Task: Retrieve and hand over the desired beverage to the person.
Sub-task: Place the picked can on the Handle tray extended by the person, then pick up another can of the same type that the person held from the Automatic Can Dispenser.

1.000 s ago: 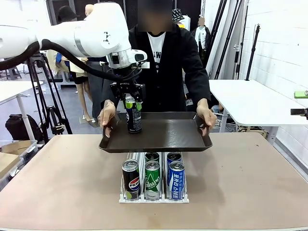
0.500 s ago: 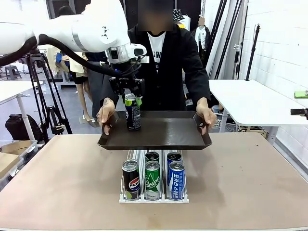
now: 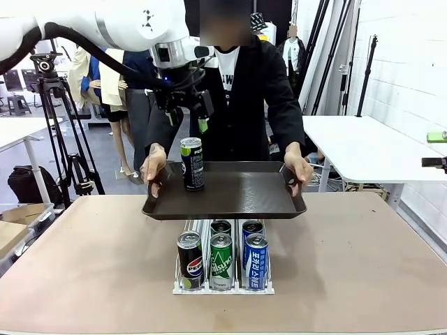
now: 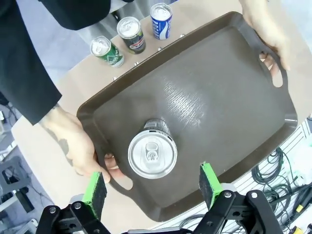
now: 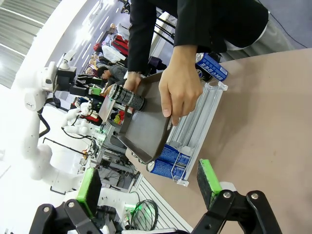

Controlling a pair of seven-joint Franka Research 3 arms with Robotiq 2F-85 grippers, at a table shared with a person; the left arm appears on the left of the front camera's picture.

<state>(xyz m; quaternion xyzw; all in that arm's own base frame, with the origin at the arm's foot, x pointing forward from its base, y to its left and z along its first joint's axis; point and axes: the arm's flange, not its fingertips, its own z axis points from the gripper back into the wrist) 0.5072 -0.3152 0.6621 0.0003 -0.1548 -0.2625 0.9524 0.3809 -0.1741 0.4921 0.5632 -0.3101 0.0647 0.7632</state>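
A dark can with a green-and-white band, the beverage (image 3: 192, 164), stands upright on the left part of the dark brown tray (image 3: 237, 199). The person (image 3: 241, 84) in a black jacket holds this tray by both handles above the table. My left gripper (image 3: 187, 122) hangs open a little above the can, apart from it. From the left wrist, the can's silver top (image 4: 152, 155) lies below, between the green pads (image 4: 95, 187). My right gripper (image 5: 148, 183) is open and holds nothing; beyond it are the can (image 5: 126, 97) and the tray (image 5: 146, 129).
A clear rack (image 3: 223, 286) on the table under the tray's front edge holds several cans: a Pepsi (image 3: 190, 258), a green one (image 3: 221, 259) and a blue one (image 3: 256, 259) in front. A tripod (image 3: 52, 105) stands at the left and a white table (image 3: 363, 146) at the right.
My left gripper has opened, let go of the can and risen above it. The can now stands alone on the tray, which has barely moved.
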